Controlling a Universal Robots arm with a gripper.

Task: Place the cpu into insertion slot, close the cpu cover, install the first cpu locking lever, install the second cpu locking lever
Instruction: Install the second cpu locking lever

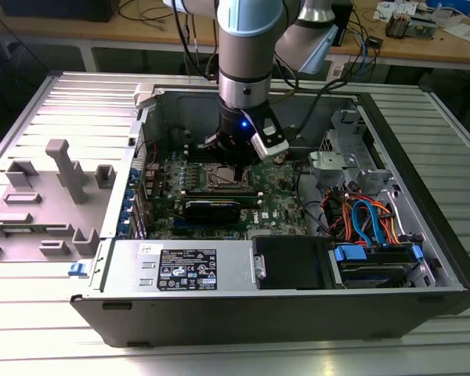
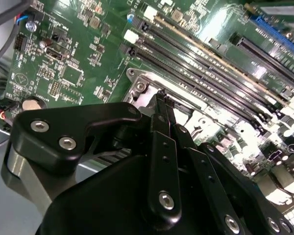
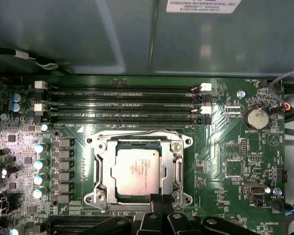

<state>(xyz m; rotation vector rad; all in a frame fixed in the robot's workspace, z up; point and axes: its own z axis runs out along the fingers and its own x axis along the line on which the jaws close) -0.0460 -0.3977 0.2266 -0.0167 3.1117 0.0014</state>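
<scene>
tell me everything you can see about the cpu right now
The cpu is a small flat square chip with a dull silver-grey metal top carrying faint print. In the first wrist view it lies flat and square in the insertion slot, with the cpu cover, a silvery metal frame, closed around it so its top shows through the cutout. The gripper hovers by the socket's edge, not touching the chip.

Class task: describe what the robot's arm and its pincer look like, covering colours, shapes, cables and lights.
The arm is a thick grey cylinder with a pale blue joint cap; black cables hang beside it. Its black wrist carries a small blue light and a white-and-black box. The pincer is black, built of flat jointed links fastened with silver screws.
</scene>
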